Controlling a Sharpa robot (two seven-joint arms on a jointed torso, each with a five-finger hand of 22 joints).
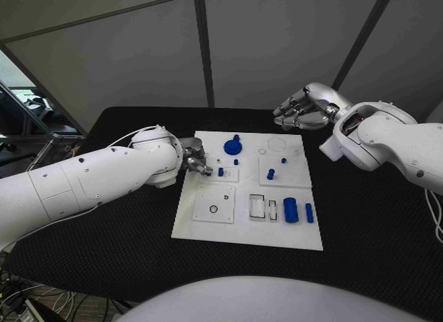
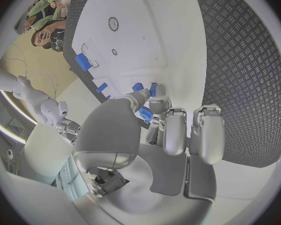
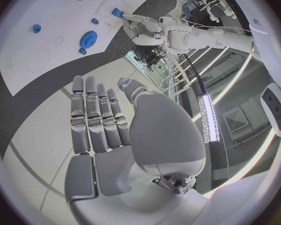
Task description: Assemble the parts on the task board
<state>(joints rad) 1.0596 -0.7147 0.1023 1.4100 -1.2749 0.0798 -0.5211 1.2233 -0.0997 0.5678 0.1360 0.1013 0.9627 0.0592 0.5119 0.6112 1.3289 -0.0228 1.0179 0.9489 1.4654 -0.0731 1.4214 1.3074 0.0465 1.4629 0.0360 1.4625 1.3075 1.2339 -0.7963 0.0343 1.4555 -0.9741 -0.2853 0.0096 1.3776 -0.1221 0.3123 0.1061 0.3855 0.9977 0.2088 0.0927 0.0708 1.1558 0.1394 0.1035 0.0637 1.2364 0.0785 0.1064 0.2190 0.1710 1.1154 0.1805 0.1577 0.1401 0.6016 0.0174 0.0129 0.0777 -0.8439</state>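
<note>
Black table (image 1: 105, 255): white task board (image 1: 245, 235) centre. Left hand (image 1: 194, 161) pinches small blue part (image 2: 146, 115) at board's left edge. Right hand (image 1: 304, 111), far right, fingers straight, holding nothing.

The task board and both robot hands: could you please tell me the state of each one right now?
task board: flat on the black table, blue parts on it.
blue gear: on the board's far end, untouched.
blue cylinder: lying on its side on the board.
left robot hand: pinching a small blue part at the board.
right robot hand: raised beyond the board, empty, fingers straight.
</note>
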